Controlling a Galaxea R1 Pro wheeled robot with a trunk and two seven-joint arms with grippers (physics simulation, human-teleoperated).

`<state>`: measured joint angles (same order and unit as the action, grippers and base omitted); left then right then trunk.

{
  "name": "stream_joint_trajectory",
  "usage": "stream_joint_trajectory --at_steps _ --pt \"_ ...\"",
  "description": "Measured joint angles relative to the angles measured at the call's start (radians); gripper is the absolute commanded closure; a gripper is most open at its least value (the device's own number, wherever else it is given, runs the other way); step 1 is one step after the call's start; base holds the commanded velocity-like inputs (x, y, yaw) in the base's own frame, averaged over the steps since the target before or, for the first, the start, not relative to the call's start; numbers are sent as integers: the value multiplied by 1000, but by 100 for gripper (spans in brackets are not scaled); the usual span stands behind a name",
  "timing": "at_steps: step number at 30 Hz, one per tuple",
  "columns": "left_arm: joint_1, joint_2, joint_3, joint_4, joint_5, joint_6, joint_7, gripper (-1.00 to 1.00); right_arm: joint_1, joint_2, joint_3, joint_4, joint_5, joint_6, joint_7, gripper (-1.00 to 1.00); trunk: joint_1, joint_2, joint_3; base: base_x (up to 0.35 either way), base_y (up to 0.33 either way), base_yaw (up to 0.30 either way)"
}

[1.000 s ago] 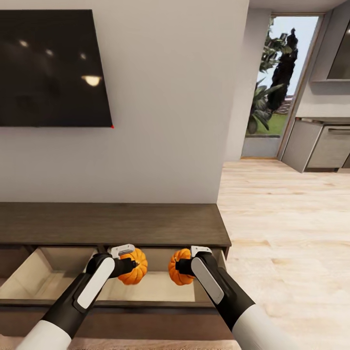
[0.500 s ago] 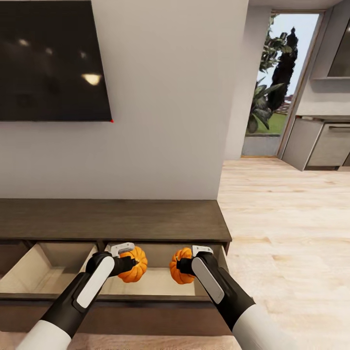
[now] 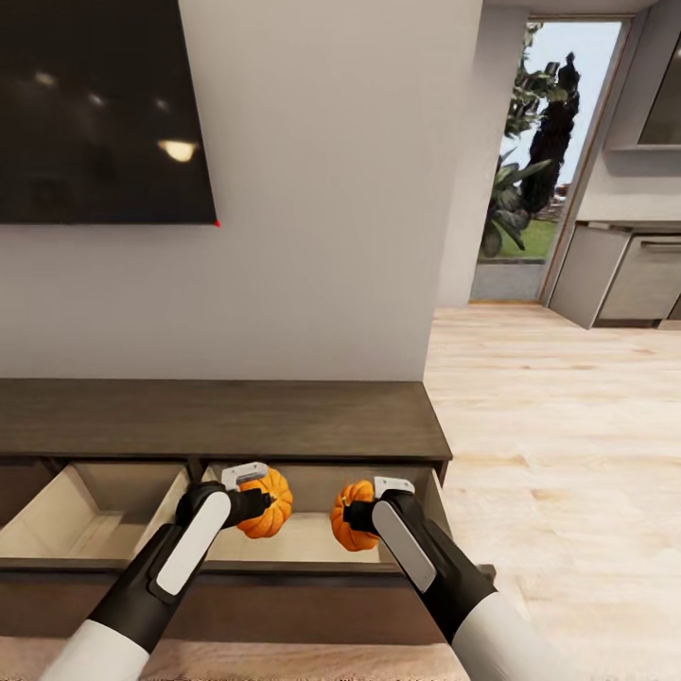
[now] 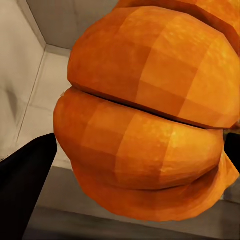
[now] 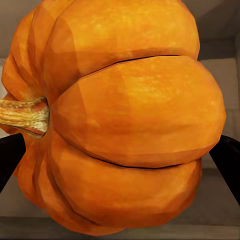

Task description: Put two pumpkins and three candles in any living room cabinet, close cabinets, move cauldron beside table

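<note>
Hanging over the open drawer [image 3: 312, 539] of the cabinet [image 3: 218, 421], both pumpkins are held above its pale floor. The left gripper [image 3: 253, 499] pinches the left pumpkin [image 3: 268, 503]; the right gripper [image 3: 352, 515] pinches the right pumpkin [image 3: 348, 515], its stem [image 5: 22, 116] sideways. A dark TV [image 3: 99, 113] hangs on the wall above, and plank floor [image 3: 567, 445] runs right toward the glass door [image 3: 544, 151]. Compared with a second ago, the left pumpkin sits a little higher and farther in; the right one has hardly moved.
</note>
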<state>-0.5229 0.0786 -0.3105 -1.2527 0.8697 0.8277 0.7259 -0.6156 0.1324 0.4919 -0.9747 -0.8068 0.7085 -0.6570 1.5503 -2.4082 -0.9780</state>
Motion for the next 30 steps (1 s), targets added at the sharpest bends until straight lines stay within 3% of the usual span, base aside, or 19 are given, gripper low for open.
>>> stream_joint_trajectory --at_steps 4,7,10,12,16,30 --pt "0 -9 -4 50 -17 -23 2 100 0 0 2 2 3 -38 1 100 15 -28 -13 0 0 0" --pt "1 -37 -4 68 -85 -54 2 100 0 0 3 2 1 -50 0 100 27 -49 -22 0 0 0" --pt "0 -87 -1 86 -163 -65 2 100 0 0 4 2 2 -70 0 100 38 -70 -31 0 0 0" --pt "-2 -100 1 83 -187 -68 2 100 0 1 4 2 0 -92 0 100 46 -84 -38 0 0 0" --pt "-18 -107 2 79 -201 -73 2 100 0 1 5 2 1 -110 0 100 50 -92 -45 0 0 0" --pt "-21 -101 4 88 -200 -102 -7 100 0 0 6 3 -2 -156 2 100 50 -92 -45 45 0 0"
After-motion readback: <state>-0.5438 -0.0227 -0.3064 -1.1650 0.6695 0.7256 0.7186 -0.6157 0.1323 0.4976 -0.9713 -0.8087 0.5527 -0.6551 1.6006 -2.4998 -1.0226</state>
